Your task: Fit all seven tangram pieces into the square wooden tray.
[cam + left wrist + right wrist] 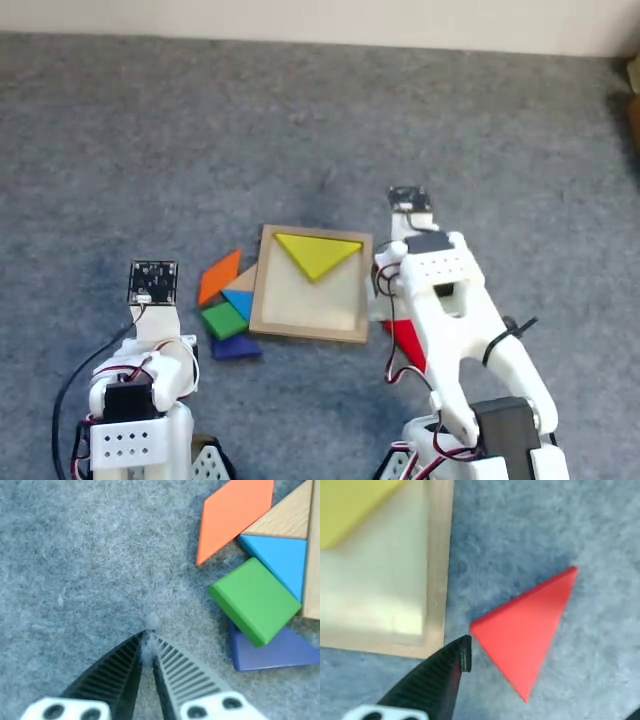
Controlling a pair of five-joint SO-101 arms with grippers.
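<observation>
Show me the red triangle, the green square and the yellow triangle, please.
red triangle [525, 630], right wrist view, centre of its top face.
green square [255, 600], left wrist view, centre of its top face.
yellow triangle [318, 254], high view, centre of its top face.

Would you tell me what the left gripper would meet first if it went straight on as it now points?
Probably only the grey carpet: the shut left gripper points at bare pile, and the orange parallelogram piece lies off to one side of that line.
</observation>
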